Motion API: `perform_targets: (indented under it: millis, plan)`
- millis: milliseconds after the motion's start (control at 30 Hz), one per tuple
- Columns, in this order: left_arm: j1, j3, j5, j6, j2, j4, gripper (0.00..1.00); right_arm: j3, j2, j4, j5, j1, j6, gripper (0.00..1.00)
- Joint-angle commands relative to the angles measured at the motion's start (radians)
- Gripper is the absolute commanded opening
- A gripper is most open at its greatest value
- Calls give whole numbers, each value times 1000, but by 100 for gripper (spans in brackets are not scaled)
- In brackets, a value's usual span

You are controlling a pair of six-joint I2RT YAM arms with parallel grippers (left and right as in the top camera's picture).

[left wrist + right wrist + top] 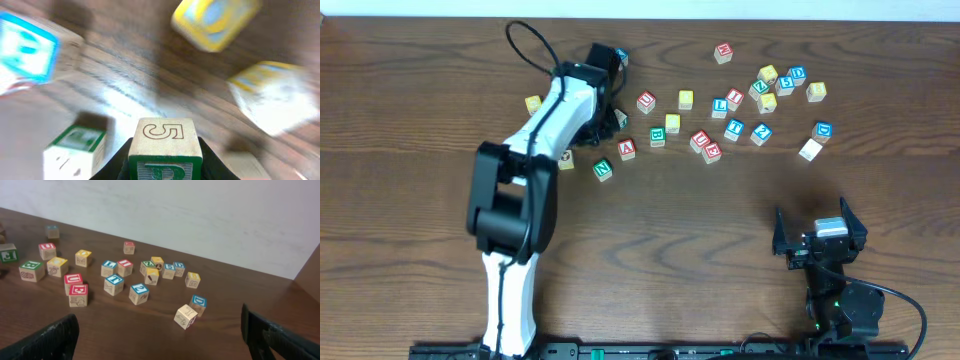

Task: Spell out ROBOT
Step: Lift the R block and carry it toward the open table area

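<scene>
The dark wooden table filled the overhead view. Its far edge ran along the top, where a pale wall rose behind it, and a black rail lined the near edge. The widest bare stretch lay across the lower middle, between the two arms, and the far left was also open wood.

The left arm reached up from the near edge toward the far left of centre. The right gripper sat low on the right with its jaws spread wide and nothing between them, well apart from every cube.

A scatter of letter cubes crossed the far right half, some of them touching. A green N cube lay beside the left arm.

The left gripper was clamped on a green-lettered cube with a 5 on its top face. Its letter was cut off by the frame edge. Whether it was clear of the wood could not be told.
</scene>
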Motion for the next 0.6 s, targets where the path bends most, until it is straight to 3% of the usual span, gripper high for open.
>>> perform_targets:
  millis: [0, 167, 200, 400, 567]
  plan:
    - [6, 10, -8, 116, -203, -35, 11, -1, -5, -5, 4, -3, 16, 99]
    - [6, 10, -8, 174, -369, -172, 12, -1, -5, -5, 4, -3, 16, 99]
    - [6, 10, 5, 176, -402, -219, 8, -1, -5, -5, 4, -3, 16, 99]
    - [0, 3, 135, 237, -592, -445, 8, -1, -5, -5, 4, -3, 16, 99]
    - [-38, -98, 134, 249, -742, -463, 8, -1, -5, -5, 5, -3, 16, 99]
